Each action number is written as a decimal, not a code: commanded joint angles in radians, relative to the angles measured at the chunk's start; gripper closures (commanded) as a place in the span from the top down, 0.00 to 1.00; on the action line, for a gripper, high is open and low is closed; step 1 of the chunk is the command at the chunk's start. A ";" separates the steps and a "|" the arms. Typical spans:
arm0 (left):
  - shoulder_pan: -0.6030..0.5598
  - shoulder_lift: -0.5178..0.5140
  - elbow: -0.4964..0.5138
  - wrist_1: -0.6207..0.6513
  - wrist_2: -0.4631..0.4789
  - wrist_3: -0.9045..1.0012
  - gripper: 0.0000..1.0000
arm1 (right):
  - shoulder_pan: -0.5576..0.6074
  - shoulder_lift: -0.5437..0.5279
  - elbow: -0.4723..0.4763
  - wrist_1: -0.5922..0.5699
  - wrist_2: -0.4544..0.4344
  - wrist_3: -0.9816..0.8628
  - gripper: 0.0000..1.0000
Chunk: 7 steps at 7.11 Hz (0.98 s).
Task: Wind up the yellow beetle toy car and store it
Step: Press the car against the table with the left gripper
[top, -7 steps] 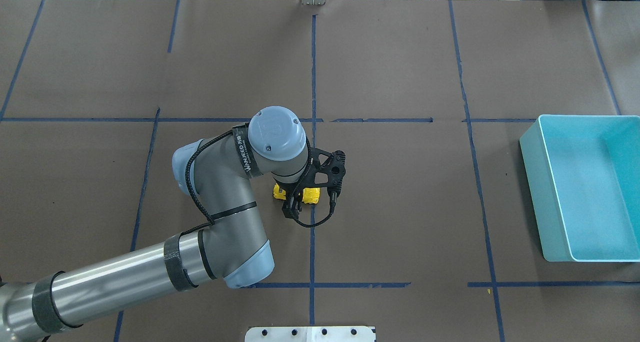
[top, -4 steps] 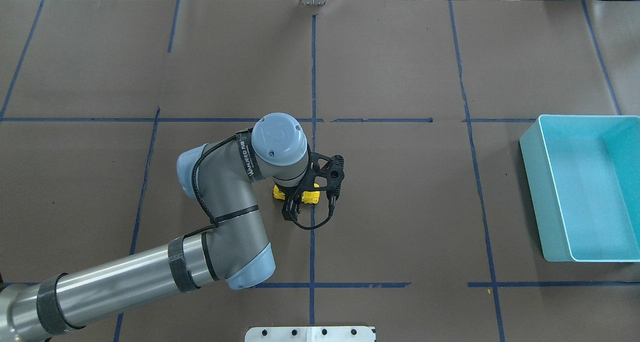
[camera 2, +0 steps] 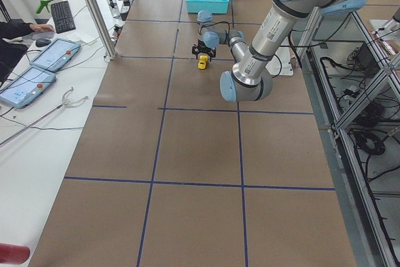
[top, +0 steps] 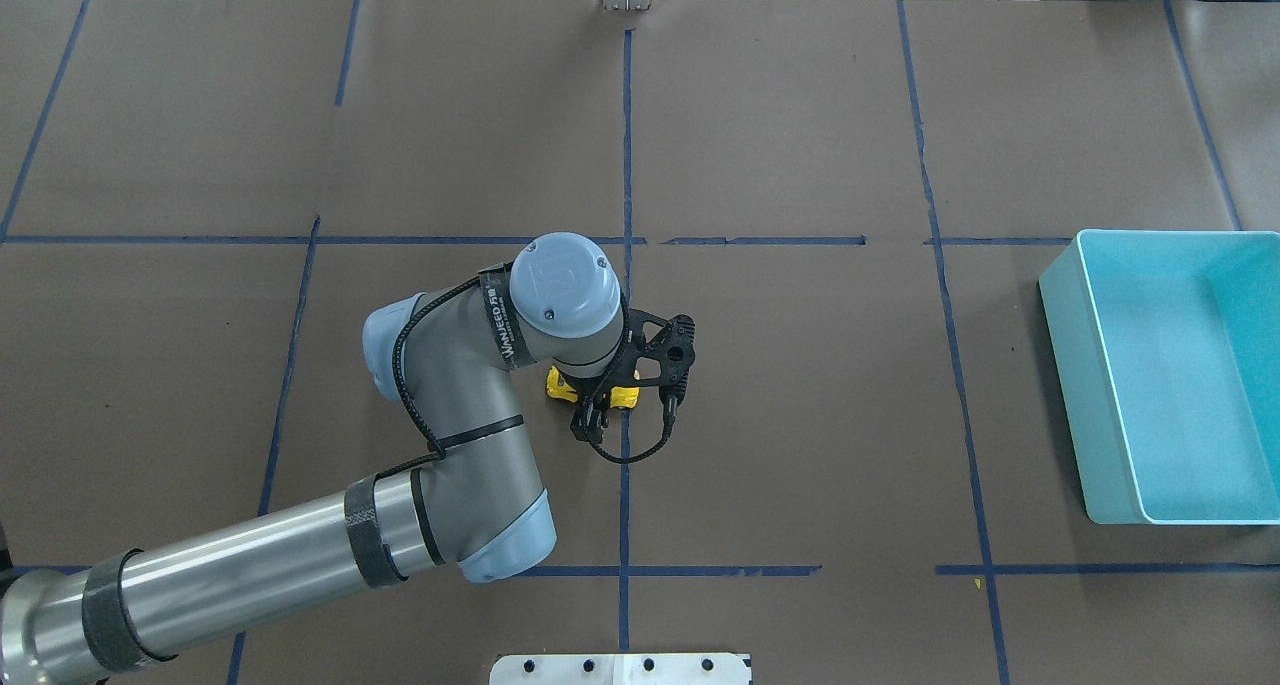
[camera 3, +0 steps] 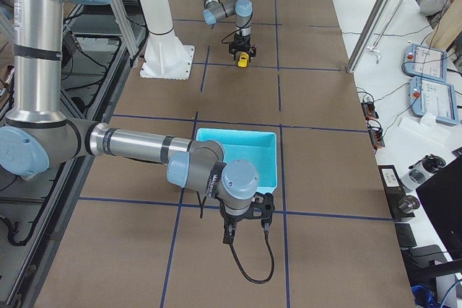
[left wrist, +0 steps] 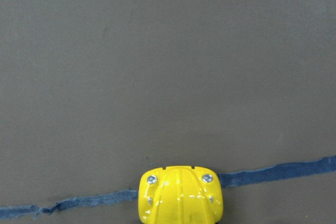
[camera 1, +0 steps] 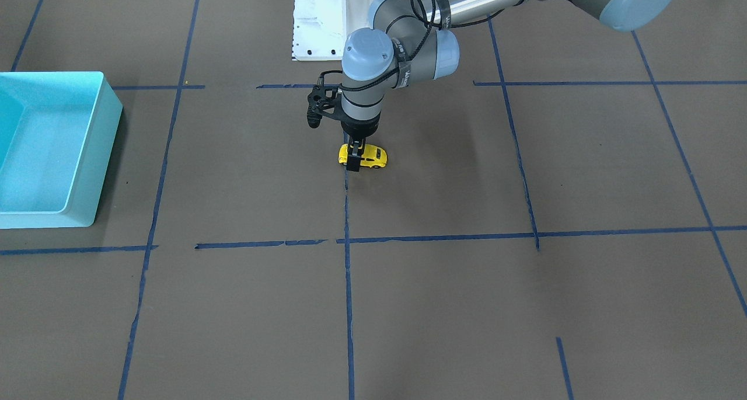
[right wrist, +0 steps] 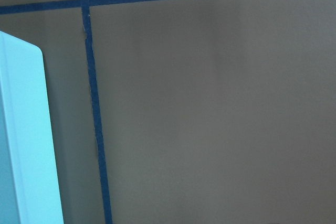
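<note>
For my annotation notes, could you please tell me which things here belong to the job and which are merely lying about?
Job: small yellow Beetle-shaped toy car; left gripper astride it; turquoise plastic bin.
Lying about: blue tape lines; white robot base plate; brown paper table cover; black keyboard.

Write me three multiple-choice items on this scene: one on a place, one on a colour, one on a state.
1. Where is the yellow beetle toy car?
A. in the bin
B. on the table, under the left gripper
C. beside the robot's base

2. What colour is the bin?
A. red
B. white
C. turquoise

3. What state is the bin in?
A. empty
B. holding the car
C. upside down

Key: 1 B, the car sits on a blue tape line beneath that gripper; 2 C, its walls are turquoise; 3 A, only its bare floor shows.
</note>
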 commanded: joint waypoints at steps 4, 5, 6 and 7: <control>-0.002 0.005 -0.013 0.007 -0.007 0.003 0.43 | 0.000 0.000 0.000 0.000 0.000 0.000 1.00; -0.007 0.006 -0.025 0.009 -0.008 0.003 0.16 | 0.000 0.000 0.000 0.000 0.000 -0.001 1.00; -0.019 0.008 -0.042 0.013 -0.010 0.003 0.01 | 0.000 0.000 0.002 0.000 0.000 -0.001 1.00; -0.042 0.008 -0.050 0.015 -0.046 0.003 0.00 | 0.000 0.000 0.002 0.000 0.000 -0.001 1.00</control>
